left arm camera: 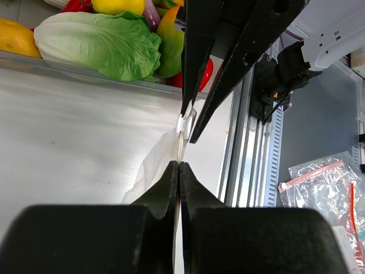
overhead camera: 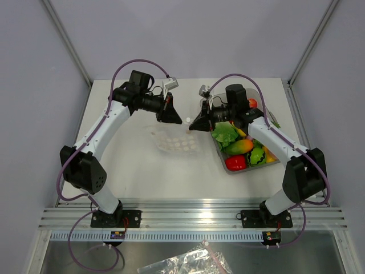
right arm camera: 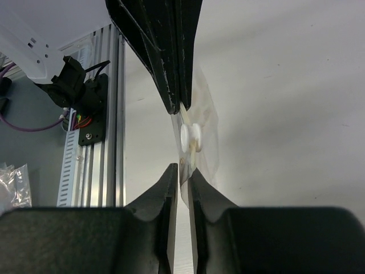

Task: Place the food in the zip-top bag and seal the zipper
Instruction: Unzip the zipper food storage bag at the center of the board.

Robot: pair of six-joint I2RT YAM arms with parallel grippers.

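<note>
Seemingly well along: left gripper (left arm camera: 179, 166) and right gripper (right arm camera: 182, 170) both clenched on the zip-top bag (overhead camera: 177, 142) mid-bench, food (overhead camera: 239, 146) already inside it, zipper (left arm camera: 181, 145) sealing left.

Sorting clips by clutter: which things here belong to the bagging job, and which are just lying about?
Job:
- bag
- zipper
- left gripper and right gripper, both pinching the bag's edge
- pale round pieces in the bag

Lying about:
- lettuce
- red pepper
- spare bags
</note>
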